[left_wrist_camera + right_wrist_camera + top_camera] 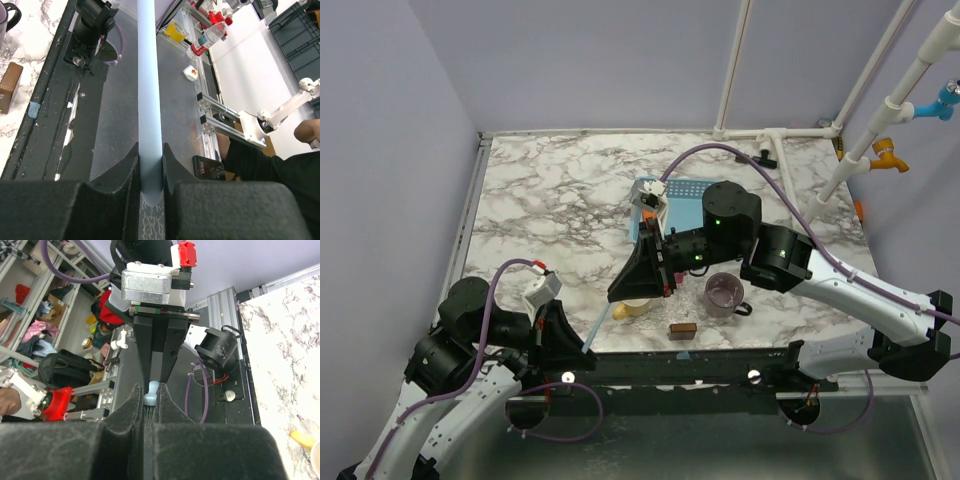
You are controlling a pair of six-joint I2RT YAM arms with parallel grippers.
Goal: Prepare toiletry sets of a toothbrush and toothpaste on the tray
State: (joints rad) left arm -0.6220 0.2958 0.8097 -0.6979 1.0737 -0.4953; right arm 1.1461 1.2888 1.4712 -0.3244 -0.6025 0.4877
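Black left gripper (150,150) clenched on the long pale-blue plastic toothbrush (149,75); right gripper (150,390) clamped on its other end, airborne over the near table edge. We read handover: right reaches the far blue perforated tray (692,188).

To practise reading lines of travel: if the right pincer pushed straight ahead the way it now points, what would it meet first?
The left pincer, facing it head-on and gripping the other end of the toothbrush the right pincer holds. The gap is hard to judge; nothing else shows between.

Pale blue toothbrush (149,100), white-grey marbled table (550,200)
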